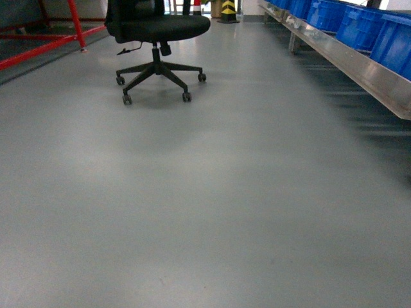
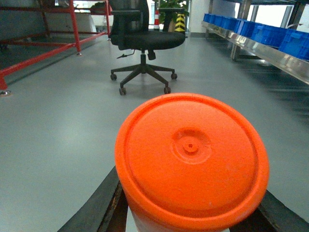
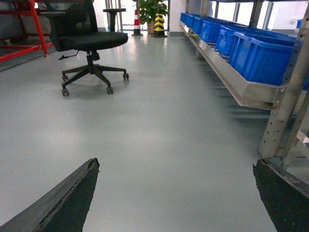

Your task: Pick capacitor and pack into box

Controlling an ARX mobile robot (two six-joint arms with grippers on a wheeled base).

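Head view: open grey floor (image 1: 205, 212), a black swivel office chair (image 1: 157, 45) on castors at upper left, red steel framing (image 1: 45, 42) behind it. Along the right edge, a steel shelf rail (image 1: 359, 64) loaded with blue plastic bins (image 1: 359, 25). At the far end, a yellow-and-black striped post (image 1: 228, 9). Neither arm visible here; no peach-pink tub anywhere in frame.

Left wrist view: filling the foreground, the round end face of an orange cylindrical capacitor (image 2: 191, 159), a small moulded dimple at its centre, its pale body just showing beneath the rim. Gripped by the left gripper (image 2: 193, 215), dark fingers (image 2: 99, 205) pressed against either side of the cylinder at the bottom of the frame. Beyond, the same chair (image 2: 145, 43), red framing (image 2: 43, 48), bins on the rail (image 2: 263, 31) and a potted plant (image 2: 171, 7) behind the striped post.

Right wrist view: right gripper (image 3: 176, 198) spread wide, its two dark fingertips (image 3: 65, 200) jutting in at the bottom corners with nothing but bare floor between them. To the right, blue bins (image 3: 256, 55) on the steel shelf (image 3: 241, 87), a perforated upright (image 3: 287, 96) close by. Chair (image 3: 87, 41) at upper left, traffic cone (image 3: 136, 21) and plant (image 3: 152, 9) in the distance. Box not seen in any of the three views.
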